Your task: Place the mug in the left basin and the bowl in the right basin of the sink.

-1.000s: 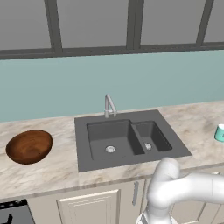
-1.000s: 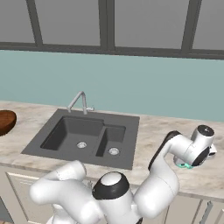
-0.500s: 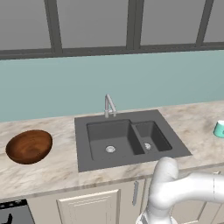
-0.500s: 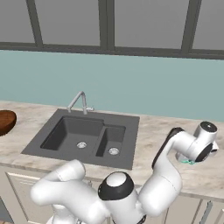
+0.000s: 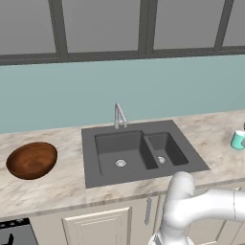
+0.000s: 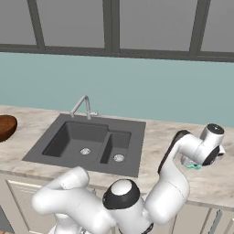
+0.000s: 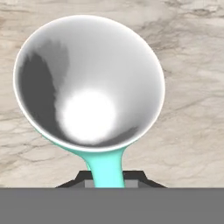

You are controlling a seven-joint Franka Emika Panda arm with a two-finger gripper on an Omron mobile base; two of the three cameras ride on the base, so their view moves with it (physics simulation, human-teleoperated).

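Observation:
The teal mug (image 7: 89,83) shows its white inside from above in the hand view. My gripper (image 7: 109,178) is shut on its teal handle below the near rim. The mug (image 5: 238,140) is at the counter's far right, right of the sink (image 5: 143,127), and a sliver of teal (image 6: 195,167) shows under my hand. The reddish-brown bowl (image 5: 31,160) sits on the counter left of the sink, at the left edge (image 6: 5,126) of the right base view. The left basin (image 5: 119,153) and the right basin (image 5: 165,149) hold nothing.
A slim silver faucet (image 5: 119,115) stands behind the sink. The marble counter (image 5: 62,182) runs along a pale teal wall under dark windows. My arm's white links (image 6: 178,155) reach over the counter right of the sink. Cabinet doors (image 5: 100,225) lie below the counter edge.
My gripper has shut on the mug. The hand has shifted only slightly over the right end of the counter. The bowl and the base have not moved.

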